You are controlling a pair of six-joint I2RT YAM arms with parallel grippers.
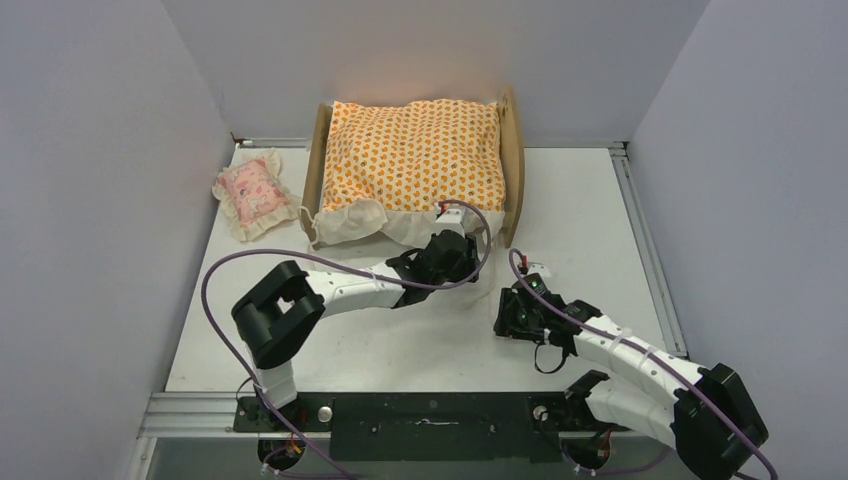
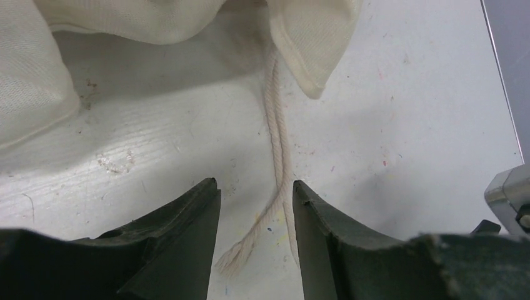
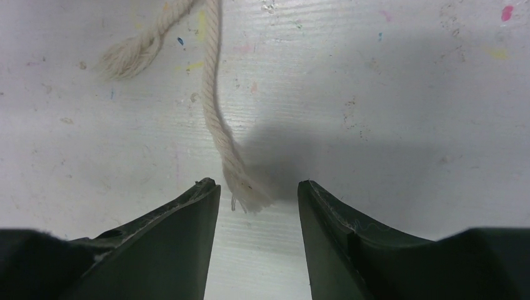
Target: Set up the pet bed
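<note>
The pet bed (image 1: 513, 170), a light plywood frame, stands at the back of the table with an orange-patterned cushion (image 1: 410, 150) filling it. The cushion's cream ruffle (image 2: 306, 37) hangs over the near end. A cream cord (image 2: 278, 137) runs from under the ruffle across the table. My left gripper (image 1: 455, 248) sits just in front of the bed. In the left wrist view it (image 2: 256, 185) is open, with the cord lying loose between its fingers. My right gripper (image 1: 507, 318) is low over the table to the right. It (image 3: 257, 185) is open too, and the cord's frayed end (image 3: 249, 194) lies at its fingertips, ungripped.
A small pink frilled pillow (image 1: 252, 192) lies on the table left of the bed. Grey walls close in the left, back and right sides. A metal rail (image 1: 645, 240) runs along the table's right edge. Purple cables loop from both arms.
</note>
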